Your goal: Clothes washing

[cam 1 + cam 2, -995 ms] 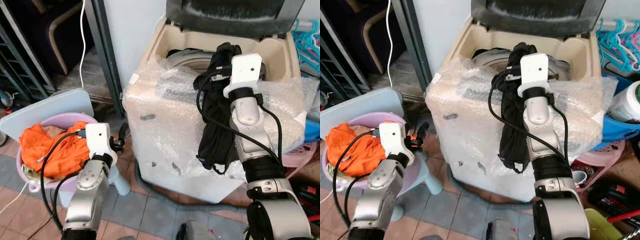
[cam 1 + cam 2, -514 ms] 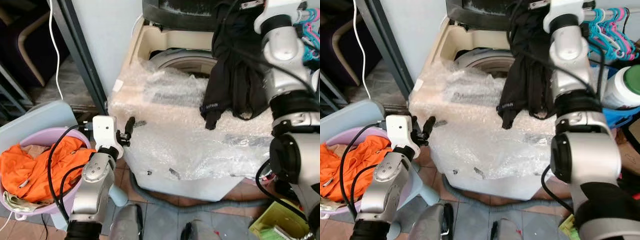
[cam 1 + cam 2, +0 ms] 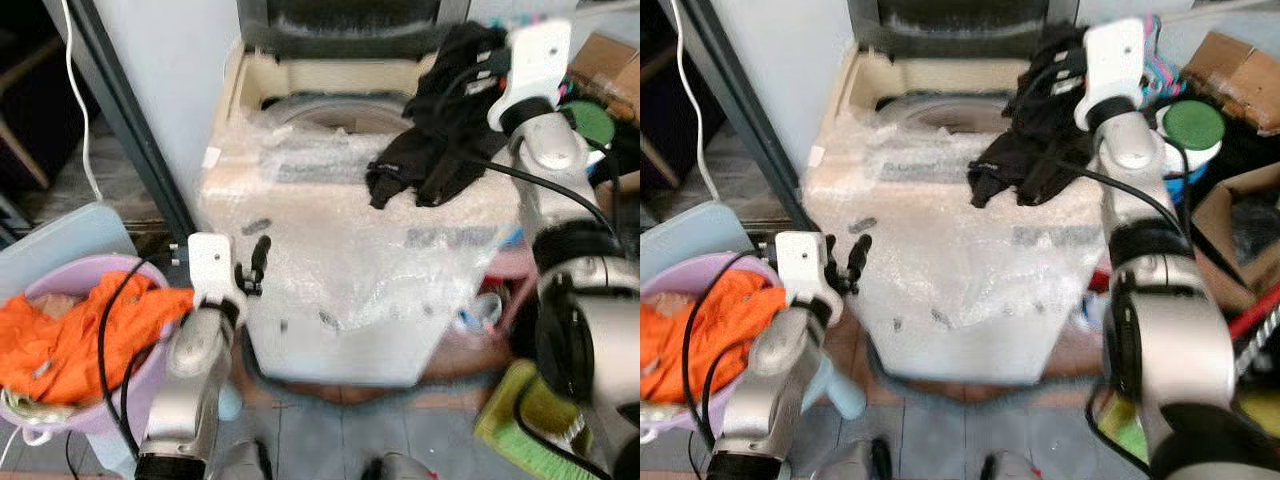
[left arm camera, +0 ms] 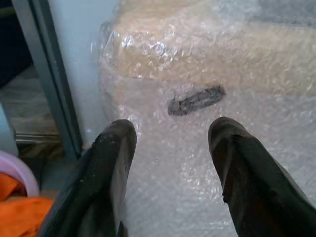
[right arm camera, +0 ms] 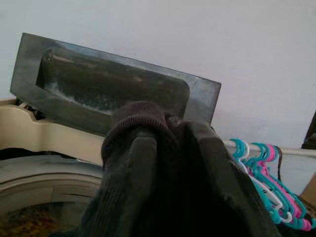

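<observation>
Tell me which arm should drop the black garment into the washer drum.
Right. The right gripper is shut on the black garment, held above the washing machine beside its open drum. The left gripper is open, low at the machine's front, near the laundry basket.

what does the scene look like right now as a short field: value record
washer: top-loader, lid up, body wrapped in bubble wrap
right claw: above the washer's right rim, shut on black garment
black garment: hangs from the claw, lower end draped on the washer top, not yet in the drum
left claw: open, holds nothing, close to the washer's front left side
basket: purple, to the robot's left, holds orange clothes
hangers: teal and pink, right of the washer
</observation>
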`<state>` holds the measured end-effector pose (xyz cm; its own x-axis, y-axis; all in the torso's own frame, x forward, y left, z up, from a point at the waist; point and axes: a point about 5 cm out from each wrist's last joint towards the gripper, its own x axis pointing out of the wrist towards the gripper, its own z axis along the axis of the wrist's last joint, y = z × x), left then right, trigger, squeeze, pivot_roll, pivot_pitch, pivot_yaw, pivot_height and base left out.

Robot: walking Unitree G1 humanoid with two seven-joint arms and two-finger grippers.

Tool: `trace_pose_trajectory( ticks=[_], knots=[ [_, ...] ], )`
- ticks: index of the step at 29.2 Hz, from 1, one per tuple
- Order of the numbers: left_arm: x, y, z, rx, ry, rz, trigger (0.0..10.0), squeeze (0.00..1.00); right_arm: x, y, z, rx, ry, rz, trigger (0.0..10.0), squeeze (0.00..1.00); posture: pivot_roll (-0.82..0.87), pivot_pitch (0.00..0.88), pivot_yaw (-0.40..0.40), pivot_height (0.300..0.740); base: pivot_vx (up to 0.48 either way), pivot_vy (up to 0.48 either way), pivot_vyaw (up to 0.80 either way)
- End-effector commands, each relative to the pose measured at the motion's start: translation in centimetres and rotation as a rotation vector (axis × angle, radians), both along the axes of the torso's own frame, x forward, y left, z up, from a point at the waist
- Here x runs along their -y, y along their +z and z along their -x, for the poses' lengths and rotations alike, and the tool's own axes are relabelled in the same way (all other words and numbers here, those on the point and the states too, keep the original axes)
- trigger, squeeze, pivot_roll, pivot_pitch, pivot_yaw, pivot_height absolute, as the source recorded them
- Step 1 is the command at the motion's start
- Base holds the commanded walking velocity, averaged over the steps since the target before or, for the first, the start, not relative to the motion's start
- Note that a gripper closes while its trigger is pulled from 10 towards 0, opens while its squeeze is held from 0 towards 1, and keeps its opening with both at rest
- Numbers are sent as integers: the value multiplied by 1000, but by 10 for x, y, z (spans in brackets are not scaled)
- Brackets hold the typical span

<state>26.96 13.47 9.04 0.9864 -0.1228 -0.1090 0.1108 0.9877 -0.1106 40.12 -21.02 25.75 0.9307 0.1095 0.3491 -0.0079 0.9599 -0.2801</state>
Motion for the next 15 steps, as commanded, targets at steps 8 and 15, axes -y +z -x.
trace_pose_trajectory(
  ticks=[8, 15],
  knots=[
    [7, 5, -7, 23, -24, -4, 10000, 0, 10, 5, 5, 46, -7, -13, 10000, 0, -49, 64, 43, 740, 135, 0, 0],
    [6, 4, -7, 23, -16, -10, 10000, 0, 3, 0, 4, 33, 20, -17, 10000, 0, -44, 62, 36, 740, 0, 0, 0]
  ],
)
